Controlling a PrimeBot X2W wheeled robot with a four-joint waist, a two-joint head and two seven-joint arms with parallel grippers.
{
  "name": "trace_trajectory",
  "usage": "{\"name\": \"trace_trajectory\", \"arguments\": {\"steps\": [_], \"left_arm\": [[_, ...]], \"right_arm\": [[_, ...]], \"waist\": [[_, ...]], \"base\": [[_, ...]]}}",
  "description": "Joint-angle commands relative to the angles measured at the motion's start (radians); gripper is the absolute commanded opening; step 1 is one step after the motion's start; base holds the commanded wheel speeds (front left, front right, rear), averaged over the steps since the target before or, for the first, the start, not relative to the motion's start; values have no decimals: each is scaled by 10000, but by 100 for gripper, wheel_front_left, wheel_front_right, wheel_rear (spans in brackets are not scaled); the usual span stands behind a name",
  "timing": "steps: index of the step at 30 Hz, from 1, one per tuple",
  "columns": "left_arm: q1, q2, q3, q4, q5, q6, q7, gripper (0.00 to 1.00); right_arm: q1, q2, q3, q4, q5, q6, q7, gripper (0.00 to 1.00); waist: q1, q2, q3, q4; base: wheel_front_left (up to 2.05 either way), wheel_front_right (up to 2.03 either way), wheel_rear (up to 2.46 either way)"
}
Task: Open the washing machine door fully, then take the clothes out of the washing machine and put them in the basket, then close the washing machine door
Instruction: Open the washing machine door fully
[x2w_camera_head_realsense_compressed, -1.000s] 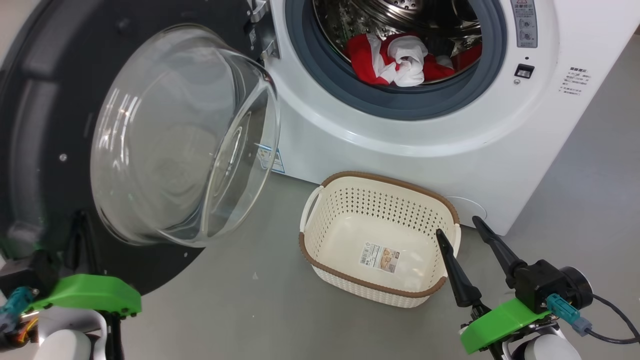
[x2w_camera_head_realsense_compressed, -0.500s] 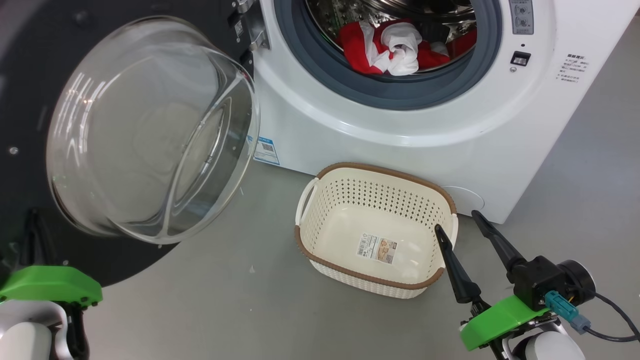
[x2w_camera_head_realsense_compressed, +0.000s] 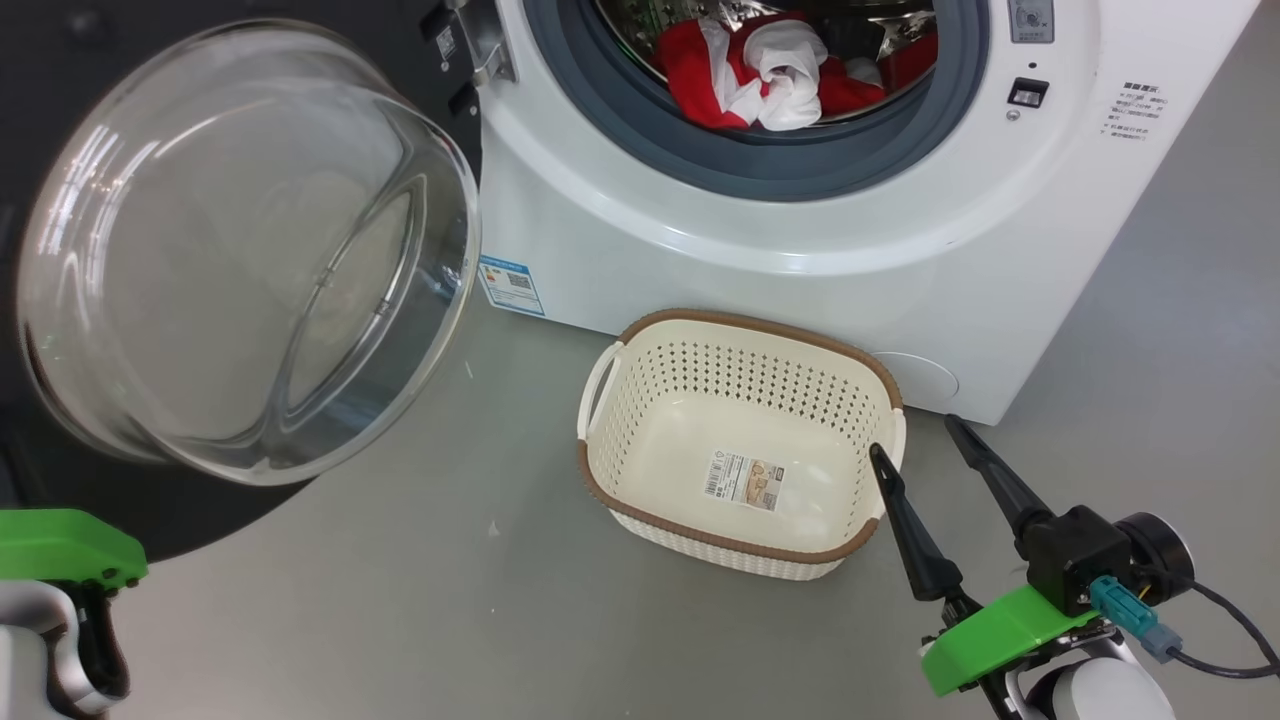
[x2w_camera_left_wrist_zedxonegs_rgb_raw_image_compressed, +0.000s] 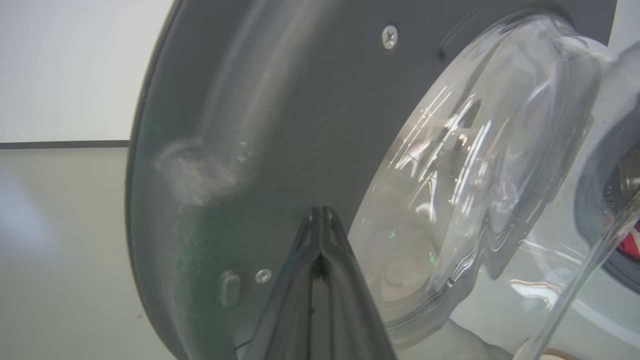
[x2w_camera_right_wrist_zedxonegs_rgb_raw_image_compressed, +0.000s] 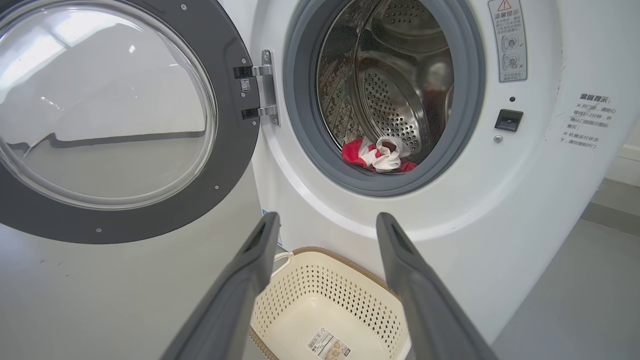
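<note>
The washing machine door (x2w_camera_head_realsense_compressed: 240, 260) stands swung wide to the left of the washing machine (x2w_camera_head_realsense_compressed: 760, 240), its glass bowl bulging toward the camera and the mouth of the steel drum (x2w_camera_right_wrist_zedxonegs_rgb_raw_image_compressed: 400, 90) unobstructed. The left fingers (x2w_camera_left_wrist_zedxonegs_rgb_raw_image_compressed: 320, 240) are pressed together with nothing between them, their tips just at the dark inner face of the door's rim; whether they touch it cannot be told.

The clothes (x2w_camera_head_realsense_compressed: 770, 75) – a crumpled red and white bundle – lie low at the front of the drum, just behind the grey gasket (x2w_camera_head_realsense_compressed: 780, 180). The right fingers (x2w_camera_head_realsense_compressed: 908, 520) are spread wide and empty, hovering over the floor (x2w_camera_head_realsense_compressed: 450, 600) by the near right corner of the basket (x2w_camera_head_realsense_compressed: 745, 322), which holds only its paper label and sits on the floor right in front of the machine.

Seen along the right arm, the bundle lies ahead of and above the two tips, almost in line with the gap between them, with the basket directly beneath that line. The right arm looks the nearer one for the reach – forward and up through the opening, the bundle's longer side running left to right across the drum's bottom.
</note>
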Motion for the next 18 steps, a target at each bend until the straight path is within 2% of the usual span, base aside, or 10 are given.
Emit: {"name": "trace_trajectory", "arguments": {"steps": [1, 18], "left_arm": [[-381, 538, 514, -54, 99, -27, -74, 0], [-531, 245, 1690, 240, 947, -370, -75, 0]], "right_arm": [[-425, 17, 165, -316, -68, 62, 10, 100], [-535, 17, 80, -327, -101, 62, 24, 100]], "waist": [[0, 0, 44, -55], [0, 0, 123, -297]], "base": [[0, 0, 0], [0, 0, 0]]}}
